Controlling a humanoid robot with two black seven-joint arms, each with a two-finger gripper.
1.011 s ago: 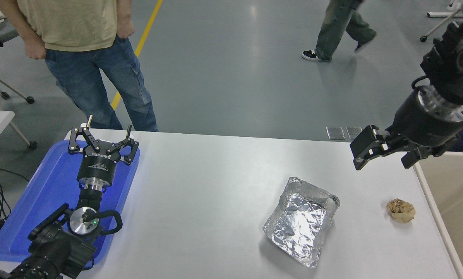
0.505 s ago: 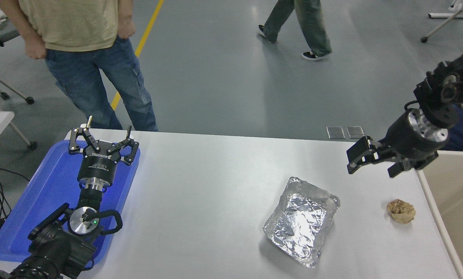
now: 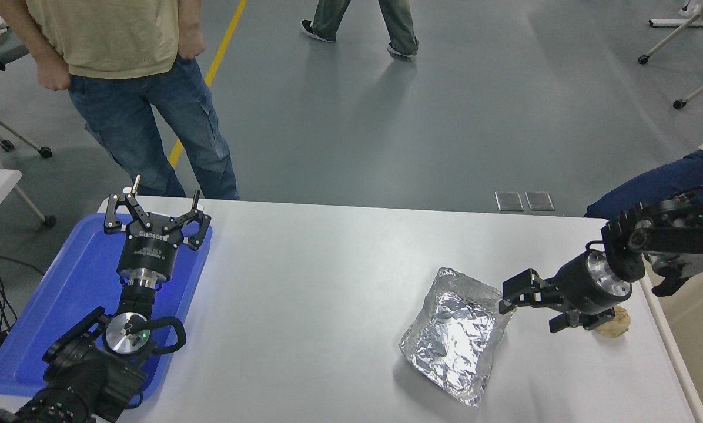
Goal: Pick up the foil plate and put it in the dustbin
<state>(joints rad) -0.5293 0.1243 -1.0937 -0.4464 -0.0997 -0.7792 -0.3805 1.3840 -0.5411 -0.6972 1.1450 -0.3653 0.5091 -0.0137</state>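
Note:
The foil plate (image 3: pixel 456 335) lies crinkled and silver on the white table (image 3: pixel 304 294), right of centre. My right gripper (image 3: pixel 536 306) is open, low over the table just right of the plate's far right corner. One of its fingers (image 3: pixel 517 289) is at the plate's rim; I cannot tell whether it touches. The dustbin (image 3: pixel 676 353) shows as a cream rim and beige wall at the table's right edge. My left gripper (image 3: pixel 154 207) is open and parked over the blue tray.
A crumpled tan paper ball (image 3: pixel 619 321) lies partly hidden behind my right wrist. The blue tray (image 3: pixel 46 317) sits at the table's left. A person in jeans (image 3: pixel 146 106) stands at the far left edge, another walks behind, and a blue-trousered leg (image 3: pixel 651 188) is at the right.
My right arm has dropped almost straight down toward the table, near the foil plate's corner. The walking person has moved left.

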